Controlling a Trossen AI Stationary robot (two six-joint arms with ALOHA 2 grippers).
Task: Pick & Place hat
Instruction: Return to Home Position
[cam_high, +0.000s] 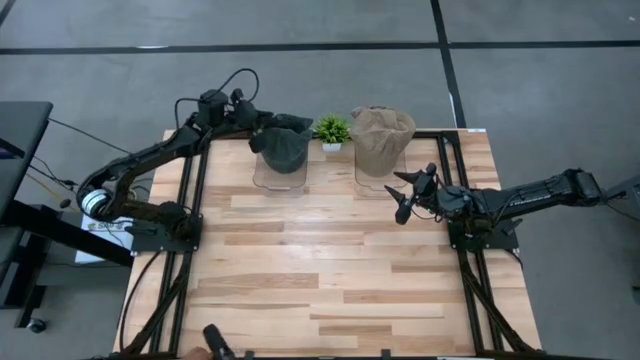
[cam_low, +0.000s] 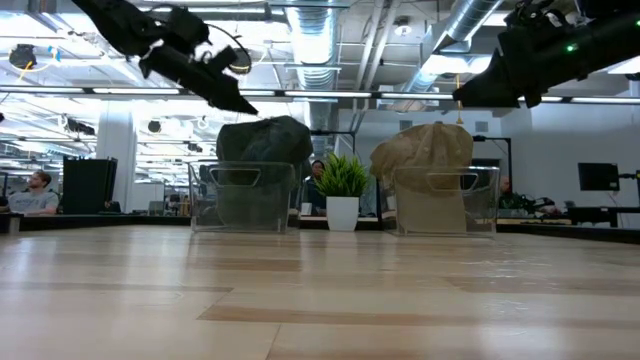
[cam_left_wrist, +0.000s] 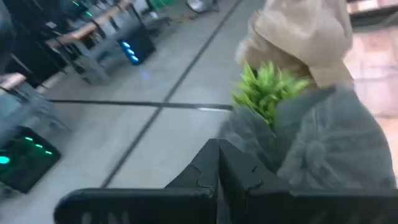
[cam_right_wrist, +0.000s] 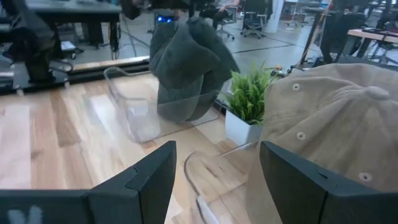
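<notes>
A dark grey cap (cam_high: 285, 148) sits in a clear bin (cam_low: 240, 205) at the table's far edge. A tan cap (cam_high: 382, 138) sits in a second clear bin (cam_low: 440, 205) to its right. My left gripper (cam_high: 258, 123) hangs just left of and above the grey cap (cam_low: 262, 140), its fingers shut (cam_left_wrist: 217, 165) with nothing between them; the low view shows a small gap to the cap. My right gripper (cam_high: 408, 192) is open (cam_right_wrist: 214, 168), raised in front of the tan cap (cam_right_wrist: 329, 124), on its near side.
A small green plant in a white pot (cam_high: 331, 130) stands between the two caps (cam_low: 342, 185). The wooden table (cam_high: 320, 270) is bordered by black frame rails on the left and right. The room behind holds desks and people.
</notes>
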